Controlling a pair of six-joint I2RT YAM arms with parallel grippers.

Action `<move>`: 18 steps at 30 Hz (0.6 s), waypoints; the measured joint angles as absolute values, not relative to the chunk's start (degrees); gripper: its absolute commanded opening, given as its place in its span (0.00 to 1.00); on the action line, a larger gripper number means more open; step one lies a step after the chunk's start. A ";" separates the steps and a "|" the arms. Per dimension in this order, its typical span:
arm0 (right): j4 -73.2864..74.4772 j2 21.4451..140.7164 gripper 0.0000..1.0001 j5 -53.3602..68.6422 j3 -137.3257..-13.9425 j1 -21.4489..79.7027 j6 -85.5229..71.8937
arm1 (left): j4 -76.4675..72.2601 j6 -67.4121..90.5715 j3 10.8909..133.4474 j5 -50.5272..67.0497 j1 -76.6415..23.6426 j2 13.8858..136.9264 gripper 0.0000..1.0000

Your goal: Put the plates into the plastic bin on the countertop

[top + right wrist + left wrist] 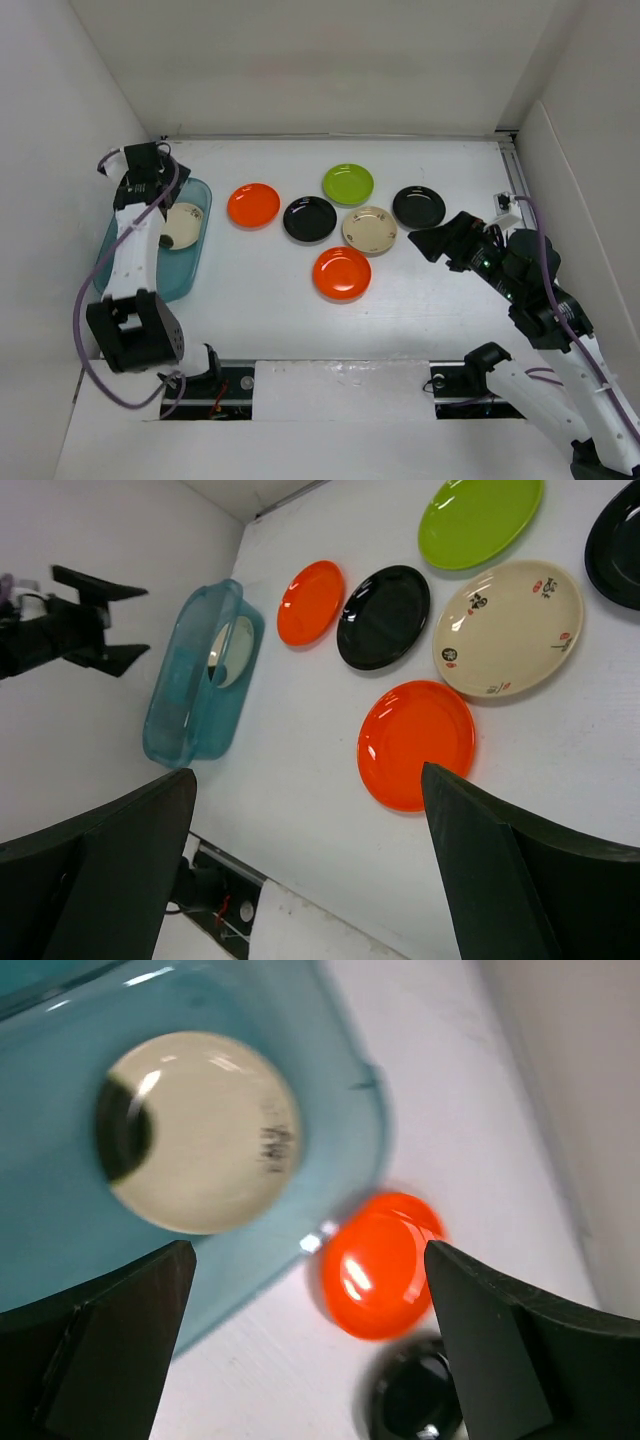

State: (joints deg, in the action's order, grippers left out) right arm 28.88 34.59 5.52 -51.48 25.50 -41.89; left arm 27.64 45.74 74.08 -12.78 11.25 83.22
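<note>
1. The white worktop carries a teal bin at its left side.
2. An orange plate lies just right of the bin, with a black plate beside it.
3. A green plate lies farthest back, and a second black plate farthest right.
4. A cream plate sits between the two black ones, and a second orange plate lies nearest the front edge.

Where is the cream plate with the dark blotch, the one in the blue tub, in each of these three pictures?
Top external: far left, the cream plate lies in the plastic bin.
Left wrist: upper left, large, on the bin's floor.
Right wrist: left of middle, a sliver inside the bin.
Shared landmark: the orange plate nearest the bin, in all three views.
</note>
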 measured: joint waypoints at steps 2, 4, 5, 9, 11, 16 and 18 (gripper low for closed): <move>28.93 34.63 1.00 5.50 -51.48 25.50 -41.76 | 24.86 43.40 73.95 -10.52 8.29 77.38 1.00; 28.99 34.63 1.00 5.19 -51.59 25.50 -41.67 | 22.02 41.91 73.95 -9.50 1.56 72.97 1.00; 29.06 34.63 1.00 4.97 -51.68 25.50 -41.58 | 20.56 41.32 73.95 -8.84 -3.44 71.57 1.00; 30.06 34.81 1.00 4.16 -52.97 25.50 -41.52 | 14.24 41.43 70.24 -6.81 -23.57 71.40 1.00; 30.65 34.94 1.00 3.92 -54.19 25.50 -41.50 | 12.53 42.39 65.49 -6.15 -29.52 72.64 1.00; 32.99 33.74 1.00 3.31 -57.17 25.50 -41.06 | 11.38 44.40 54.74 -6.44 -39.09 76.97 1.00; 33.65 32.88 1.00 3.25 -57.95 25.50 -40.86 | 9.89 44.95 51.24 -6.13 -40.42 77.78 1.00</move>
